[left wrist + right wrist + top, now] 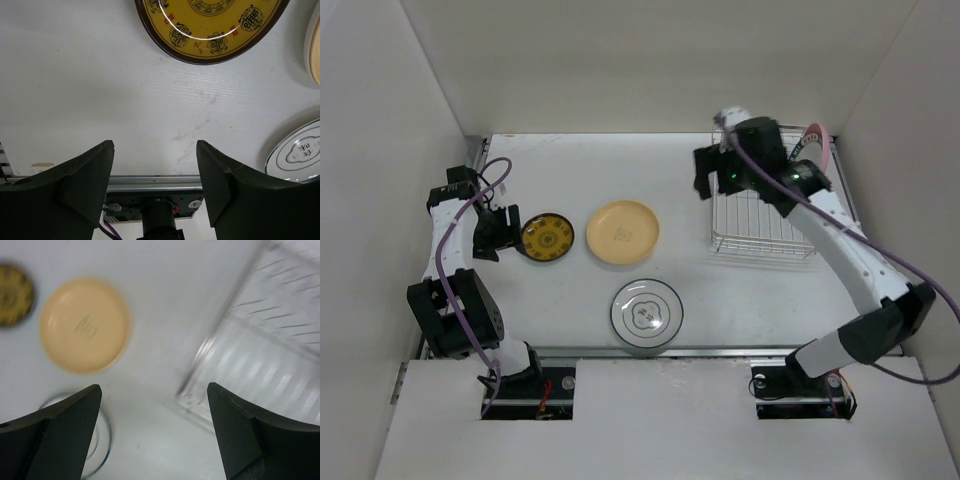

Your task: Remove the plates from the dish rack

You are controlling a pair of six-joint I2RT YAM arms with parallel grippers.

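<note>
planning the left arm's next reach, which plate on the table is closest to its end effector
The small yellow-and-black patterned plate, right beside the left end effector; the tan plate and white dark-rimmed plate lie farther right.

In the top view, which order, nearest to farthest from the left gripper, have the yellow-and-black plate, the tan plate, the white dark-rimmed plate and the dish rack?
1. yellow-and-black plate, just beside the left gripper
2. tan plate, in the middle
3. white dark-rimmed plate, toward the near edge
4. dish rack, on the right side
</note>
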